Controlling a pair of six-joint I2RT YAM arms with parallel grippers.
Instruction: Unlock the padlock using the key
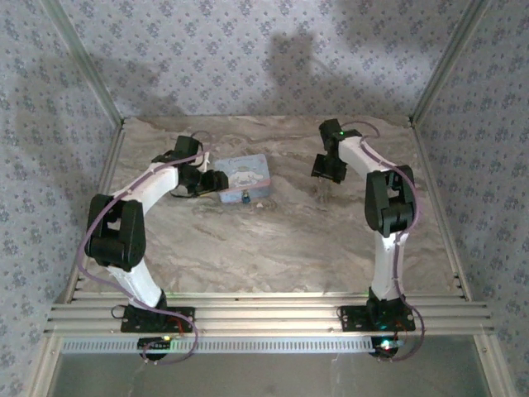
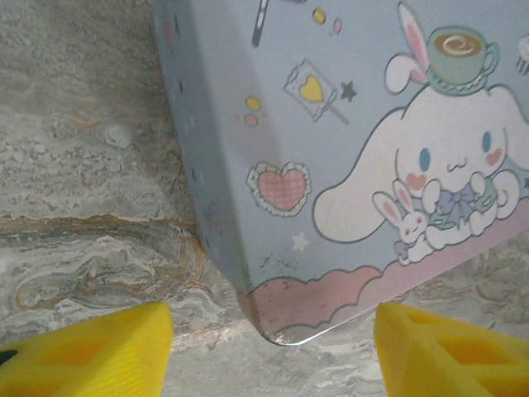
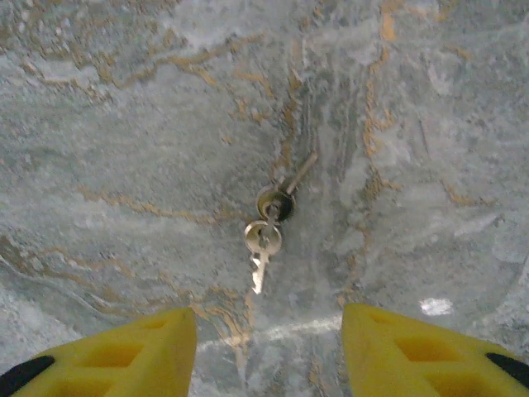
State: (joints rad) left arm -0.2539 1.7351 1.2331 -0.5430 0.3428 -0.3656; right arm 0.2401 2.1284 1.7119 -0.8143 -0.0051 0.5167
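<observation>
Hovering at left, the left gripper (image 2: 269,356) spreads empty, facing the corner of a smooth pastel tin (image 2: 331,165); a dark blob at its near edge may be the padlock (image 1: 245,197). Rightward, the right gripper (image 3: 269,356) hangs parted and empty over two thin keys (image 3: 266,236) flat on the marbled table (image 3: 124,124): probably light and slippery, best pinched by the bow.

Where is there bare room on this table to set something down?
The widest bare patch is the near half of the table, between the arm bases and in front of the tin. It's crowded at the back left, where the left fingers sit either side of the tin's corner, and around the keys below the right fingers.
</observation>
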